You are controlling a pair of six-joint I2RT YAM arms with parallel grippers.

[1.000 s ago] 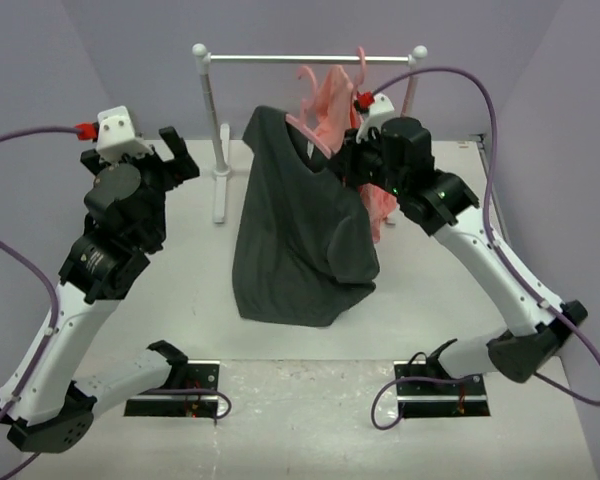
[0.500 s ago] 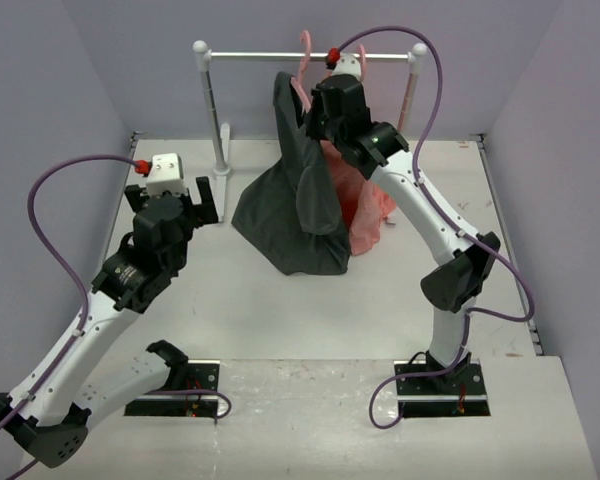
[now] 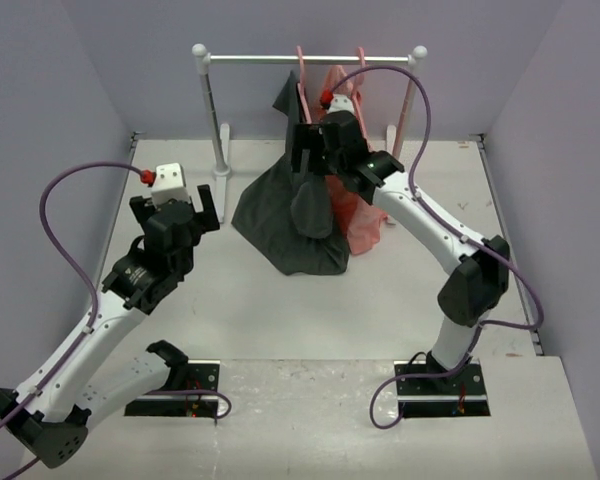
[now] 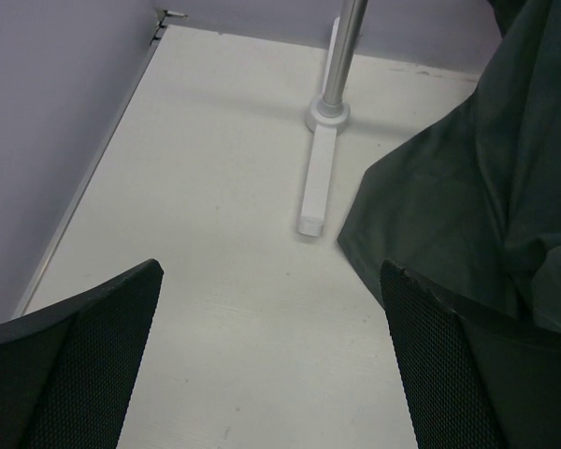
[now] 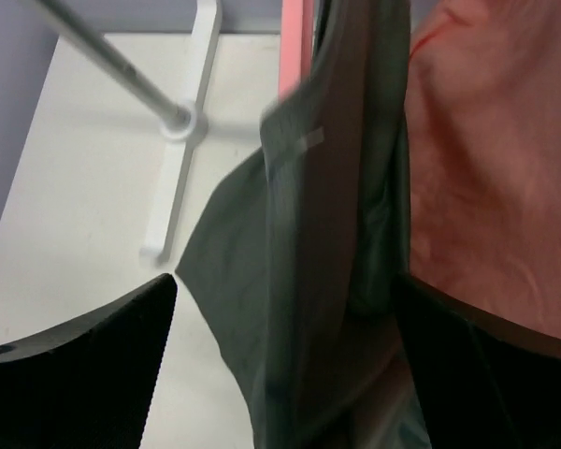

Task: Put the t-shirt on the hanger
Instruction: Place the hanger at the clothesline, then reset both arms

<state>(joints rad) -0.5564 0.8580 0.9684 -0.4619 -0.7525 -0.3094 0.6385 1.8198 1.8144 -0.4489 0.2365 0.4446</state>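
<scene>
Dark charcoal-grey cloth t-shirt hangs below rail of white clothes rack. Top corner sits up against thin pink plastic hanger at rail. Hem pooled on white table in front of rack. Salmon-pink garment hangs at same rail, just beside t-shirt, toward rack's right post. Right gripper in front of rail, fingers wide apart either side of t-shirt, not clamping. Left gripper near rack's left foot, fingers apart, empty.
</scene>
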